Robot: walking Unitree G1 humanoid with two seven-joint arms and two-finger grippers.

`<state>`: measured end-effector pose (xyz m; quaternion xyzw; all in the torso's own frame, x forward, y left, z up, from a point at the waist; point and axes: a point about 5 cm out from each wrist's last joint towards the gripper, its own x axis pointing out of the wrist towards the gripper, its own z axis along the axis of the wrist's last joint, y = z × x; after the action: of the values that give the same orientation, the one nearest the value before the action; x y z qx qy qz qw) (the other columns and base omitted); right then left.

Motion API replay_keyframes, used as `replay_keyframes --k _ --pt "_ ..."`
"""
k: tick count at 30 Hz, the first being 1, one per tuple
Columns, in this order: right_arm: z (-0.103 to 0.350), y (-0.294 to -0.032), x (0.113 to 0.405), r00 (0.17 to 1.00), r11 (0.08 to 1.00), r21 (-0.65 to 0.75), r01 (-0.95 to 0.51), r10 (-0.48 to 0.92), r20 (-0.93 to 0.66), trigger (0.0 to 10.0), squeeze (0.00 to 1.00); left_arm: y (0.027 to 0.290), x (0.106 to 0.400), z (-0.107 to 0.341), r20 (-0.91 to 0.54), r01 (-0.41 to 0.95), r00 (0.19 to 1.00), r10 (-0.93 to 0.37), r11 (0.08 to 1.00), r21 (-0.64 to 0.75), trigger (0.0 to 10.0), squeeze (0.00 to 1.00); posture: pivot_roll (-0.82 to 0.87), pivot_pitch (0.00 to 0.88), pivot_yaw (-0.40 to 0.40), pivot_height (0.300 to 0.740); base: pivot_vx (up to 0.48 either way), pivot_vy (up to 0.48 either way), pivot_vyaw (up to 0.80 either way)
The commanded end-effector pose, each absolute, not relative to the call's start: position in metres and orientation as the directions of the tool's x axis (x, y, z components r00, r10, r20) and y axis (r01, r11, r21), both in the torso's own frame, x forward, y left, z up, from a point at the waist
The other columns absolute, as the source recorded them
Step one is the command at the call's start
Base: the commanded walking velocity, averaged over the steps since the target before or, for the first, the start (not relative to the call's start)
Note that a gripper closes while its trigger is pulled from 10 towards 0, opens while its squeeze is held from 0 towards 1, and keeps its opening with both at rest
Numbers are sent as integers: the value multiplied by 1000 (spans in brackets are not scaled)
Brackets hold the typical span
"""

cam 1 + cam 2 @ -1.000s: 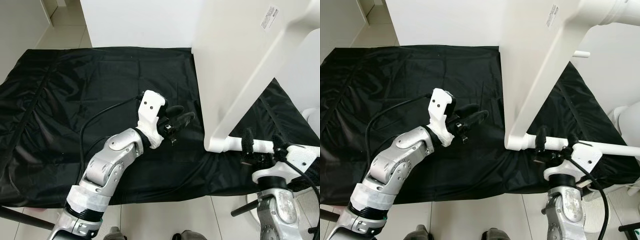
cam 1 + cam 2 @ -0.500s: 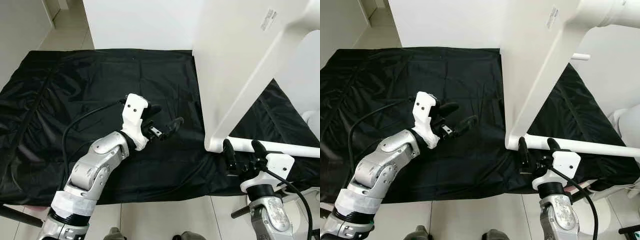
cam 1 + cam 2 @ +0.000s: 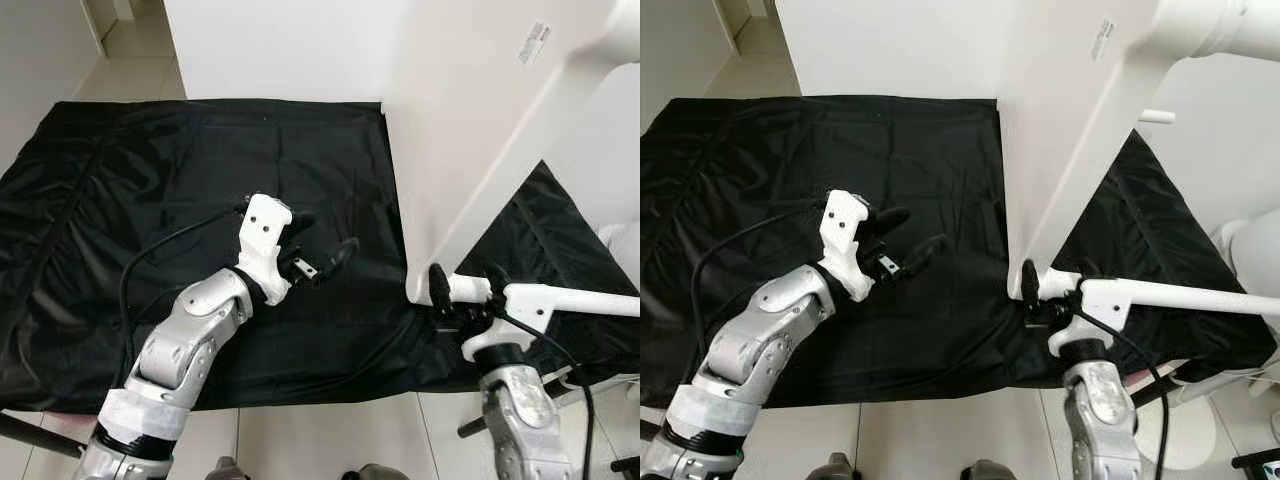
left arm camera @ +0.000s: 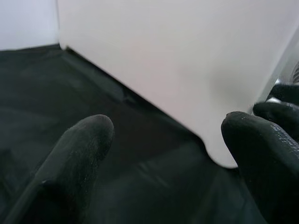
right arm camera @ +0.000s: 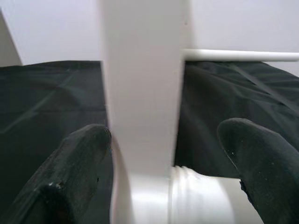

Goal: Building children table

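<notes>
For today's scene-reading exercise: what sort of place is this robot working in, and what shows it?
Probably a room in a home, set up for furniture assembly: pale floor tiles, a black sheet spread over a table as a work mat, and a white table top standing on edge on the sheet with a white leg attached.

White children's tabletop, standing on edge on the black sheet at right; white cylindrical leg projects rightward from its near corner.
</notes>
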<state>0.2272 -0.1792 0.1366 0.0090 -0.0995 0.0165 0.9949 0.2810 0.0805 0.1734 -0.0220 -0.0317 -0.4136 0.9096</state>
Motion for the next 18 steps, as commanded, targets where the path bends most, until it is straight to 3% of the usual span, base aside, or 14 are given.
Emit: replay_keyframes --k 1,5,18 --pt "133 -179 228 981 999 10 -30 28 190 10000 0 81 281 169 64 749 662 -747 663 -5 10000 0 18 32 -34 740 0 0 0" --pt "129 -174 235 981 999 16 -41 37 190 10000 0 94 297 155 32 589 808 -588 808 -17 10000 0 23 31 -39 740 0 0 0" --pt "124 -170 244 982 999 20 -25 21 186 10000 0 90 304 151 30 501 866 -500 864 -54 10000 0 29 33 -52 740 0 0 0"
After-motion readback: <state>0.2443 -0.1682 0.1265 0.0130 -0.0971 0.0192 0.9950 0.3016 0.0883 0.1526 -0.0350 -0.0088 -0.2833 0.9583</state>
